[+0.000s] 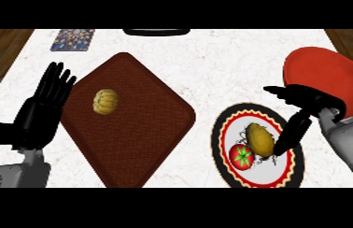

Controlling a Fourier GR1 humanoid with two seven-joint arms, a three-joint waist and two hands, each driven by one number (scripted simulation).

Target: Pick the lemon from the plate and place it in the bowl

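1. Surface: white marbled counter (221,68). Strips of brown wood show at the upper left and upper right corners.
2. At the counter's far edge: a dark object (156,32), only partly in view, and a patterned multicoloured card (73,39) at the upper left.
3. A brown woven mat (138,138), set like a diamond, lies left of centre. One small yellowish ribbed item (105,101) sits on its upper left part.
4. Lemon (260,138): dull yellow-brown, oval, long axis running up and down the view. It lies on the plate (224,129), just right of a tomato (241,157) and touching or nearly touching it.
5. Plate: one, white centre, red and black patterned rim, at the lower right.
6. Bowl (321,73): one, red, at the right edge, beyond the plate; partly hidden by the right hand.
7. Right hand (303,103): over the plate's right side, fingers (289,136) pointing left, above the lemon. Thumb pointing down to the lemon's right flank. Not closed round the fruit; nothing held.
8. Left hand (45,105): at the left edge beside the mat, fingers straight and up, at rest, holding nothing.
9. Count: one lemon, one tomato, one plate, one bowl, one mat, two hands.
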